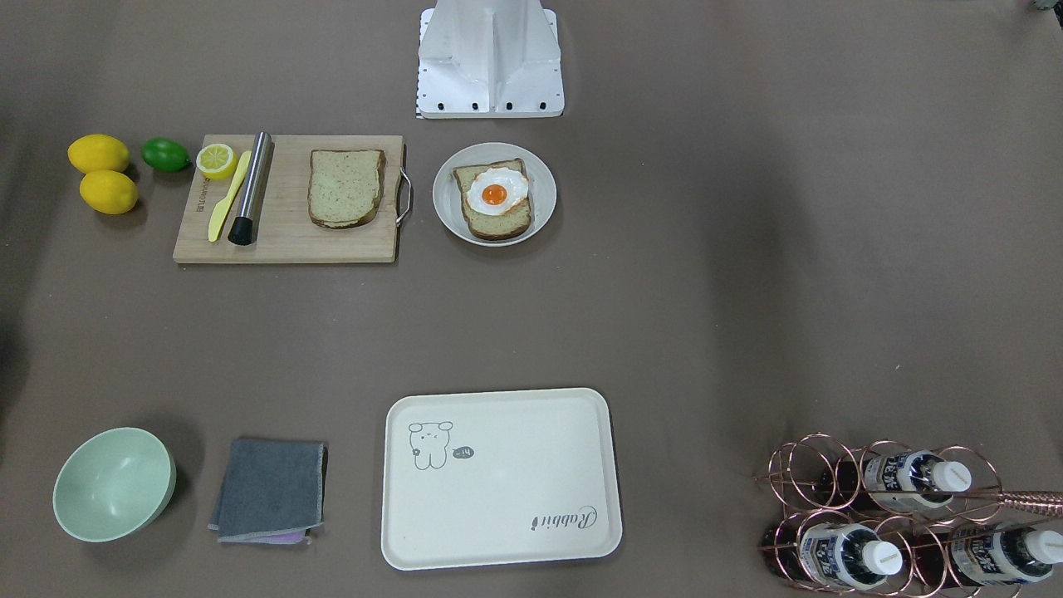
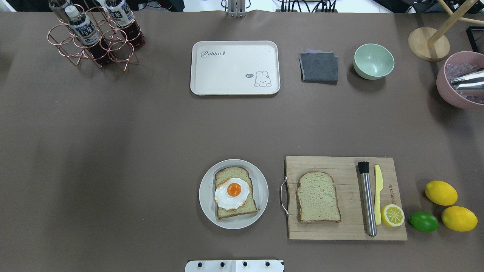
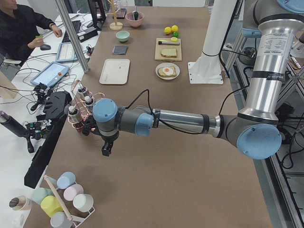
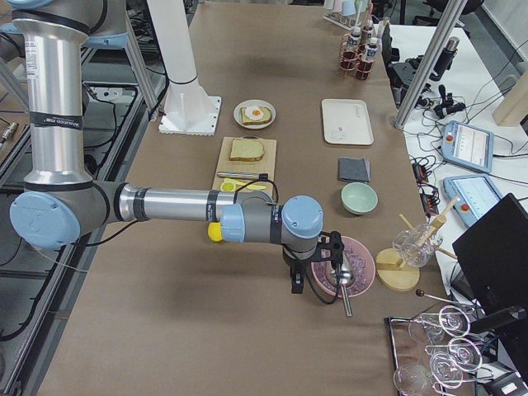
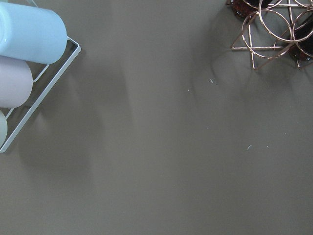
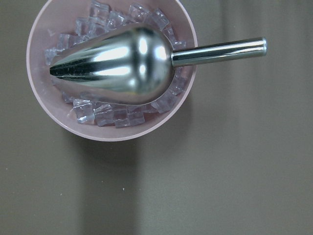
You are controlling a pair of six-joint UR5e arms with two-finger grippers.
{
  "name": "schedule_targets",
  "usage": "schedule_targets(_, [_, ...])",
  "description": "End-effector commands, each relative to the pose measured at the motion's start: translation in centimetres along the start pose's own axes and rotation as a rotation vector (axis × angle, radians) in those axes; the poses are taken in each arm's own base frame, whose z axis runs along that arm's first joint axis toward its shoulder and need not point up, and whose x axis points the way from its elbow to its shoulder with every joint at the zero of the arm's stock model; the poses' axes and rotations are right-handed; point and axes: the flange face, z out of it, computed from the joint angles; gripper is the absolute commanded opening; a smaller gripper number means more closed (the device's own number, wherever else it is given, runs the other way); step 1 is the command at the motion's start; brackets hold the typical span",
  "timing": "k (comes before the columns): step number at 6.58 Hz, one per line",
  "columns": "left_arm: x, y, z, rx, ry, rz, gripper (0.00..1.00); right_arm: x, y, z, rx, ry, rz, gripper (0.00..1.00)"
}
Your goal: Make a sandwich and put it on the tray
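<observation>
One slice of speckled bread (image 2: pixel 231 173) lies on a round pale-grey plate (image 2: pixel 204 196) with a fried egg (image 2: pixel 231 192) on top. A second slice (image 2: pixel 318 197) lies on the wooden cutting board (image 2: pixel 340 166) beside it. The cream tray (image 2: pixel 234 68) sits bare at the far side of the table. My left gripper (image 3: pixel 107 151) hangs over bare table near the bottle rack. My right gripper (image 4: pixel 297 285) hangs beside a pink bowl. Both are far from the bread, and I cannot tell whether they are open or shut.
On the board lie a steel muddler (image 2: pixel 367 200), a yellow knife (image 2: pixel 377 196) and a lemon half (image 2: pixel 393 215). Two lemons (image 2: pixel 441 192) and a lime (image 2: pixel 423 221) sit beside it. A grey cloth (image 2: pixel 318 67), green bowl (image 2: pixel 373 61), bottle rack (image 2: pixel 94 34) and ice bowl with scoop (image 6: pixel 112 73) stand around.
</observation>
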Motion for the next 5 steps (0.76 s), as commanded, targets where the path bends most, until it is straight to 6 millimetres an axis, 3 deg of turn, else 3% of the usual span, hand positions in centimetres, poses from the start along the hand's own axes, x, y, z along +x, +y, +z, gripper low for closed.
schedule_targets(1, [0.35, -0.33, -0.23, 0.006, 0.0, 0.009, 0.98, 0.2, 0.46, 0.23, -0.005, 0.0, -0.001, 1.0])
schedule_targets(5, [0.99, -0.77, -0.9, 0.018, 0.0, 0.024, 0.98, 0.53, 0.48, 0.56, -0.012, -0.002, 0.013, 1.0])
